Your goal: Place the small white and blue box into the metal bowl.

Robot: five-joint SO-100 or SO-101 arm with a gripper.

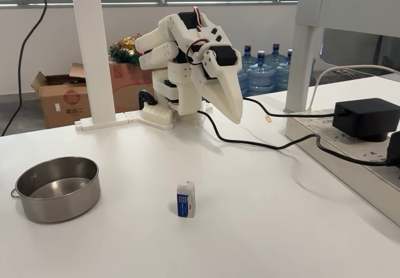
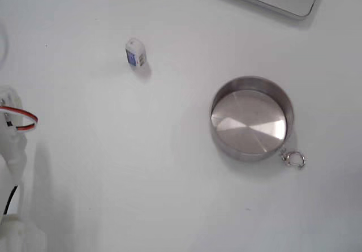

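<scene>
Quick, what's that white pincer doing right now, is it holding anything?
Pincer: closed and empty, raised above the table. The small white and blue box stands untouched on the table, apart from the metal bowl.

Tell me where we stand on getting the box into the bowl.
Nothing looks done yet. The small white and blue box stands on the table, apart from the metal bowl, which is empty. The gripper hangs above the table, holding nothing. Reach, grasp, carry and drop all remain.

White printed arm (image 1: 187, 59), black servos
</scene>
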